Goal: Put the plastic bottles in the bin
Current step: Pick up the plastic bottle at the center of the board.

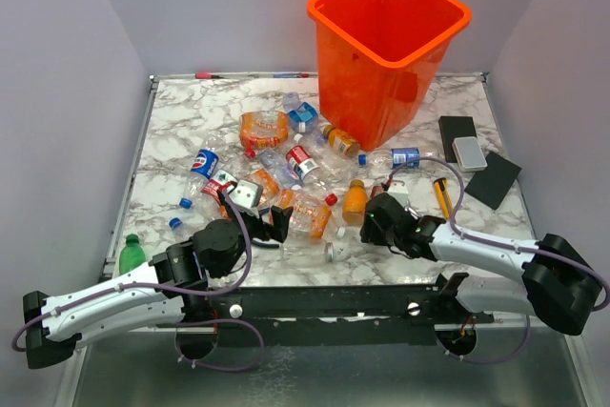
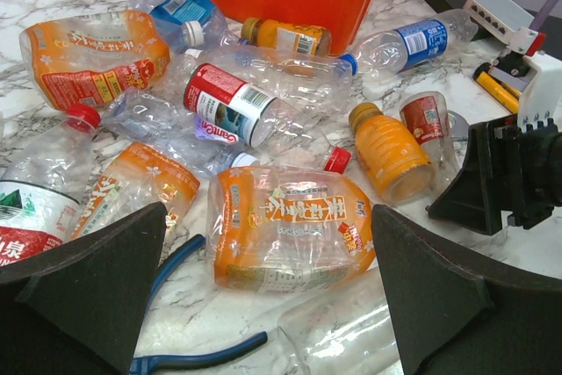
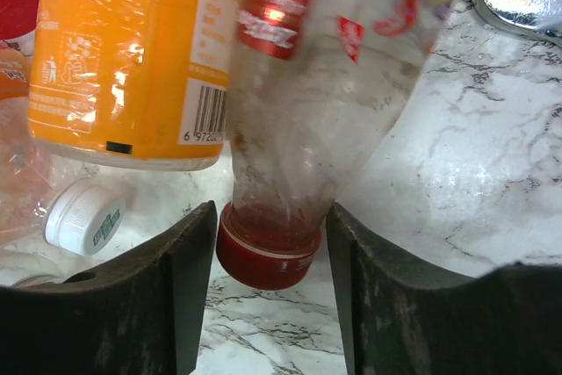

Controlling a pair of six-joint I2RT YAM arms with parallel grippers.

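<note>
Crumpled clear bottle point(image 3: 338, 103), red-capped neck between matte black right pincer point(image 3: 272, 221) jaws.

Crushed clear bottles point(image 1: 264, 129) with orange, red and blue labels lie scattered on their sides before the upright orange bin point(image 1: 381, 73).
</note>
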